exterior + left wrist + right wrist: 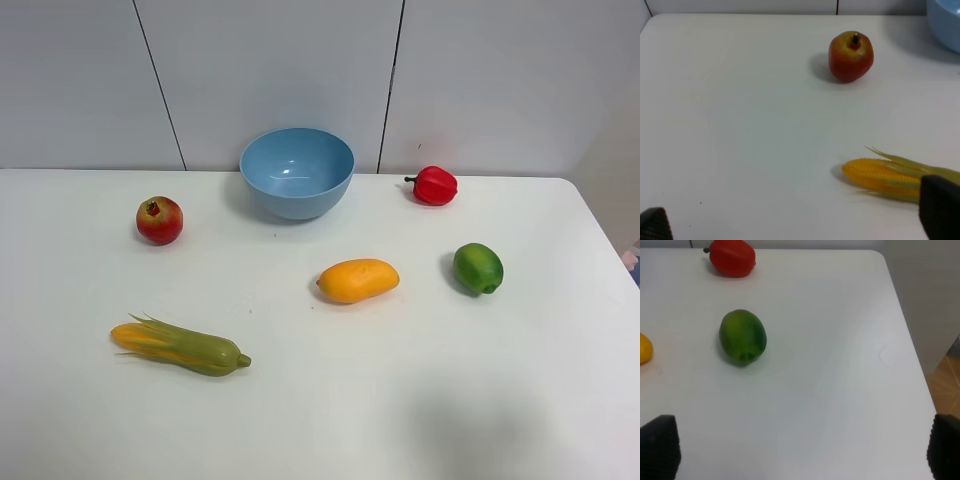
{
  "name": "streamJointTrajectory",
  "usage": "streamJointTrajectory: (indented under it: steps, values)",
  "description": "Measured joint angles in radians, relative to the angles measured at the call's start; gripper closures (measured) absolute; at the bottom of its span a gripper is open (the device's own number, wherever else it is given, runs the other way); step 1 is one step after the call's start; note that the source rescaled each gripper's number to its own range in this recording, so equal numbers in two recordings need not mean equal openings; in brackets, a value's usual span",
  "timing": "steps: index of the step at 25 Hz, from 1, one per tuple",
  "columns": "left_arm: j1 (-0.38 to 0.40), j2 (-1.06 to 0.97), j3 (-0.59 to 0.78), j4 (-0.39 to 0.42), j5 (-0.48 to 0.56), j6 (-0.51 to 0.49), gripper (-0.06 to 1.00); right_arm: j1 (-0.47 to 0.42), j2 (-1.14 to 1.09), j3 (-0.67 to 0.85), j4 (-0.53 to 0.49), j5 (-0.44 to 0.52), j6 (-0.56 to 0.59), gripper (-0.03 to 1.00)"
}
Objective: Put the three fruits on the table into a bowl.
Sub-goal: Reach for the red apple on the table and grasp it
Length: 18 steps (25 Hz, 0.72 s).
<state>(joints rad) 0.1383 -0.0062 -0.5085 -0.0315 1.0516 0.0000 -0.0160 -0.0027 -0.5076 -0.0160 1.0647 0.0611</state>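
left gripper point(796, 218), right gripper point(801, 449): both spread, empty | pomegranate point(159, 220): 8 o'clock of bowl point(300, 200) | tip: straddle its widest middle, squeeze gently

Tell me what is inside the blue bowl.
Nothing shows inside the bowl: only bare blue floor and far wall. Its near wall hides the inner face on the camera's side.

Pale panelled wall point(280, 70) behind, wooden floor point(944, 387) beside.
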Motion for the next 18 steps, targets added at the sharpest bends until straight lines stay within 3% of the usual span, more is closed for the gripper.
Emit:
streamJointTrajectory:
  steps: [18]
  values:
    - [0.000, 0.000, 0.000, 0.000, 0.000, 0.000, -0.06, 0.000, 0.000, 0.000, 0.000, 0.000, 0.000, -0.03]
